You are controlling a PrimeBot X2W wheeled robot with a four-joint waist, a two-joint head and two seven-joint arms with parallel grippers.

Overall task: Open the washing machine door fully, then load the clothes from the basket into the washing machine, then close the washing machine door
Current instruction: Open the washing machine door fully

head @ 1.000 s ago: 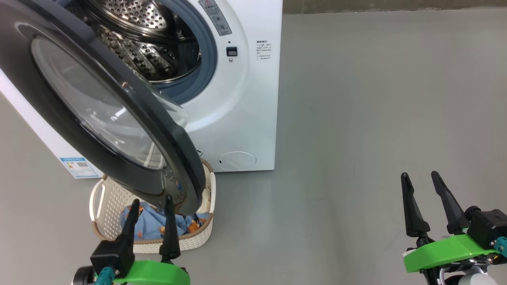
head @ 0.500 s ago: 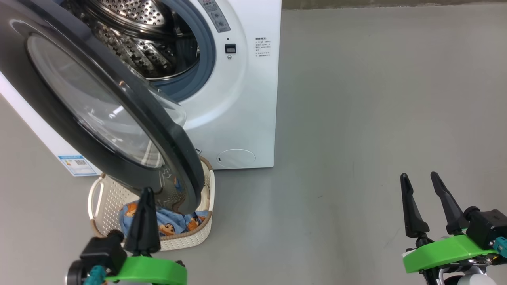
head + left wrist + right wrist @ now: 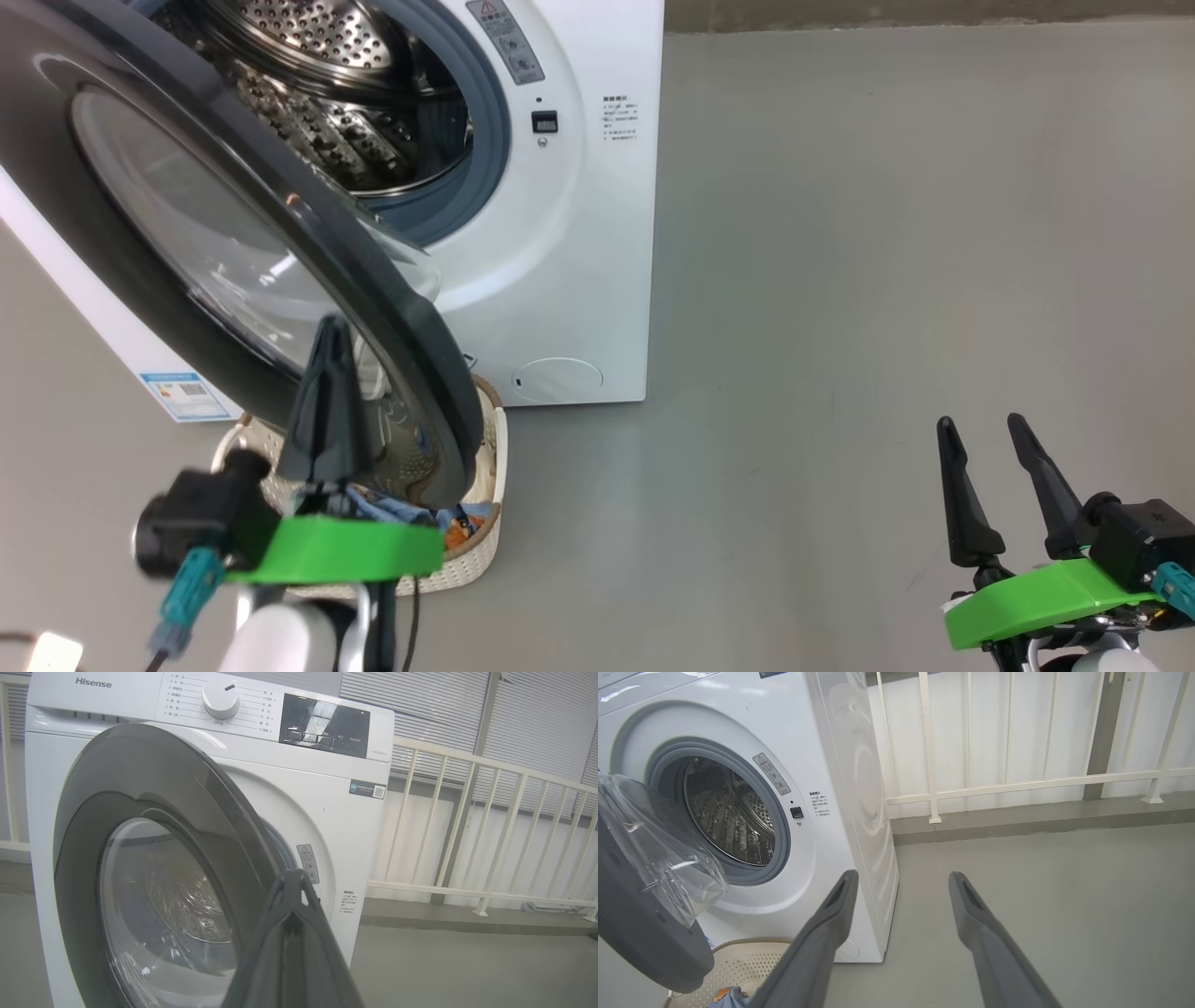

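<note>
The washing machine (image 3: 579, 280) stands at the upper left with its steel drum (image 3: 327, 103) showing. The washing machine door (image 3: 420, 364) hangs partly swung out over the basket (image 3: 492, 467), which holds light-blue clothes (image 3: 392, 509). My left gripper (image 3: 329, 327) is shut with nothing in it, its tips raised in front of the door's outer face near the lower rim. In the left wrist view the left gripper (image 3: 292, 875) points at the door (image 3: 154, 788). My right gripper (image 3: 978, 425) is open over bare floor at the lower right. The right wrist view shows the right gripper (image 3: 902, 877), the door (image 3: 640, 924), basket (image 3: 752, 961) and clothes (image 3: 724, 995).
Open grey floor (image 3: 840, 280) stretches to the right of the machine. A white railing (image 3: 467, 826) on a low kerb runs behind and beside the machine, and the railing (image 3: 1017, 784) also appears in the right wrist view.
My left gripper closed its fingers, then rose from above the basket to the front of the door's lower part. The right gripper stayed open and nearly still.
</note>
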